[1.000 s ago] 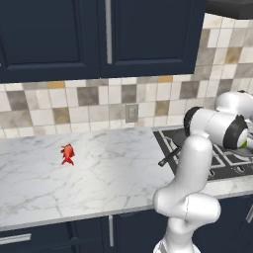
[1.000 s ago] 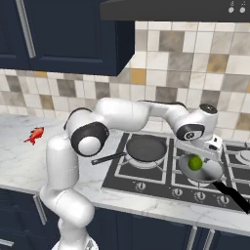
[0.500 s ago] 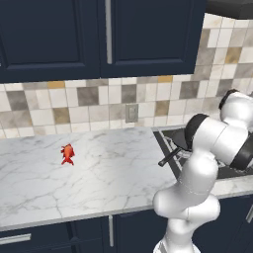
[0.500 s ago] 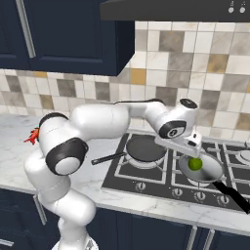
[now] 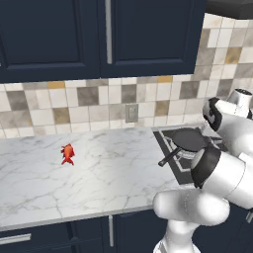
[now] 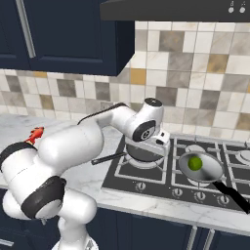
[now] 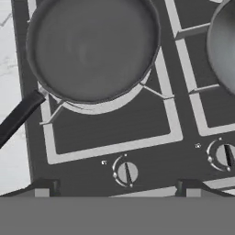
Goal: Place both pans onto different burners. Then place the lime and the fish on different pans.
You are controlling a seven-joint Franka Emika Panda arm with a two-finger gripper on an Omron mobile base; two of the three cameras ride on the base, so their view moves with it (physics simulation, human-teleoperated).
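Note:
The matte black pan (image 7: 92, 48) sits on a left burner (image 7: 106, 107) of the cooktop, its long handle (image 7: 18, 117) pointing out over the counter. My gripper (image 7: 118, 188) hovers above it, open, with nothing between its fingers. In the right base view the gripper (image 6: 150, 145) hides part of the black pan (image 6: 139, 154). To its right, the grey pan (image 6: 211, 171) rests on another burner with the lime (image 6: 195, 162) inside. The red-orange fish (image 5: 67, 154) lies on the marble counter far to the left, also visible as a fish (image 6: 36, 135) behind my arm.
Control knobs (image 7: 125, 173) line the cooktop's front edge. The marble counter (image 5: 108, 173) stretches left of the stove. A tiled backsplash (image 5: 99, 104) and dark cabinets stand behind, and a range hood (image 6: 176, 10) hangs above the burners.
My hand has swung left from above the grey pan with the lime to above the black pan. It stayed open. The lime, fish and pans have not moved.

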